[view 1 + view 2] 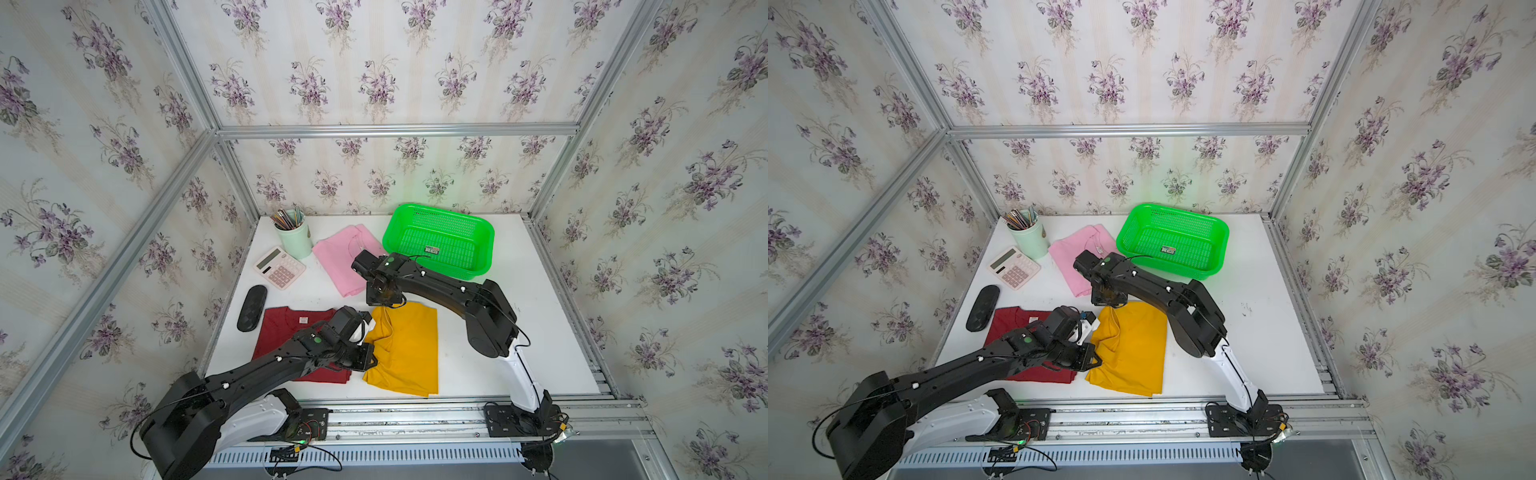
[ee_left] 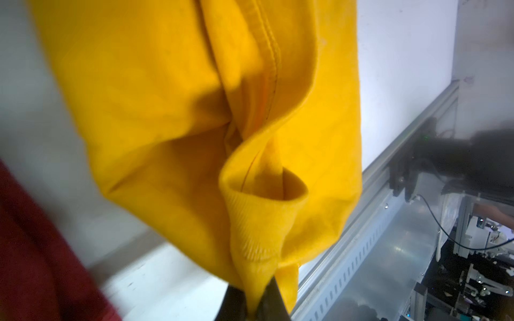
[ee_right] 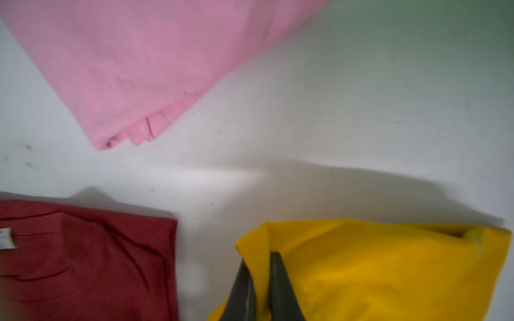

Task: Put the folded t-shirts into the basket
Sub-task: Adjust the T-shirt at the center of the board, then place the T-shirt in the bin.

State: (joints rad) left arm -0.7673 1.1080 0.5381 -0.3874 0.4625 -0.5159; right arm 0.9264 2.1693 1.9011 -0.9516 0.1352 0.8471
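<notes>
The mustard yellow t-shirt [image 1: 409, 349] [image 1: 1133, 349] lies near the table's front, with its left side bunched and lifted. My left gripper [image 2: 254, 303] [image 1: 372, 353] is shut on the ribbed collar at the shirt's left edge. My right gripper [image 3: 261, 266] [image 1: 388, 305] is shut on the shirt's far left corner. Left of it the dark red t-shirt [image 1: 286, 328] [image 3: 83, 258] lies flat, partly under my left arm. The pink t-shirt [image 1: 345, 257] [image 3: 133, 64] lies flat further back. The green basket [image 1: 484, 249] [image 1: 1219, 245] stands at the back right, holding only a small dark sticker.
A pale green cup of pencils [image 1: 294, 239], a pink calculator [image 1: 279, 267] and a black case [image 1: 252, 307] sit along the table's left side. An aluminium rail [image 1: 415, 405] runs along the front edge. White table [image 1: 540, 332] lies bare to the right of the yellow shirt.
</notes>
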